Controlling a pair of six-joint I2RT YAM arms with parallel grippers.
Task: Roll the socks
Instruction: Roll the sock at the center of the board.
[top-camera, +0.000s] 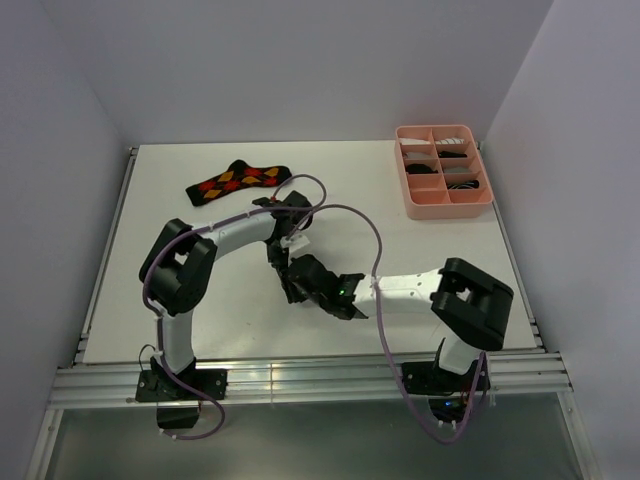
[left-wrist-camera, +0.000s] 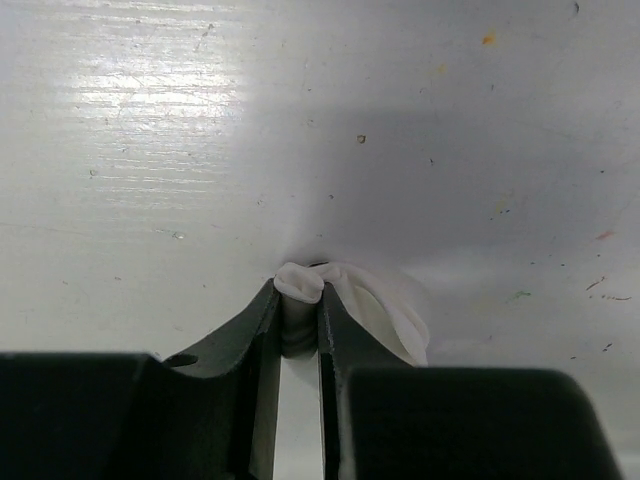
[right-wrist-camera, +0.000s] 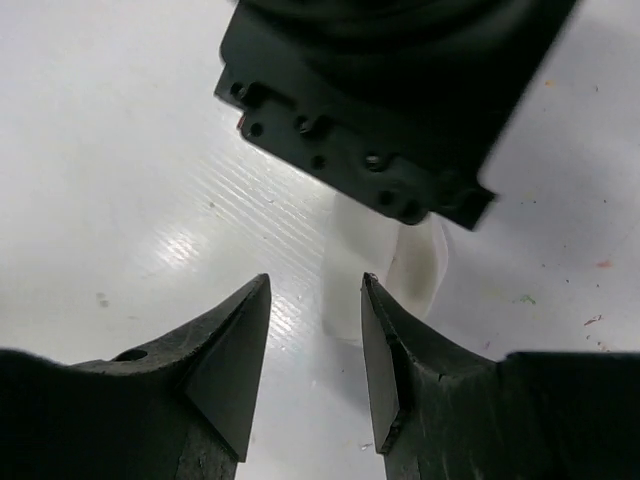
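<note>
Soft and limp, the white sock (left-wrist-camera: 385, 305) sits lower centre of the left wrist view, a fold nipped in the narrow left hand (left-wrist-camera: 300, 298); the right hand (right-wrist-camera: 316, 285), parted and empty, would best pinch its bunched edge.

White table (top-camera: 250, 322), argyle sock (top-camera: 237, 181), pink tray (top-camera: 447, 210)

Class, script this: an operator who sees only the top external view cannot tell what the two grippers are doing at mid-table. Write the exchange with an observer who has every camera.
Operator: Is anything held on the left?
Observer: Yes, the left wrist view shows the left gripper pinching a fold of white sock at its fingertips.
Operator: And on the right?
Observer: The right gripper stands open and empty, the white fabric lying just beyond its tips.
</note>
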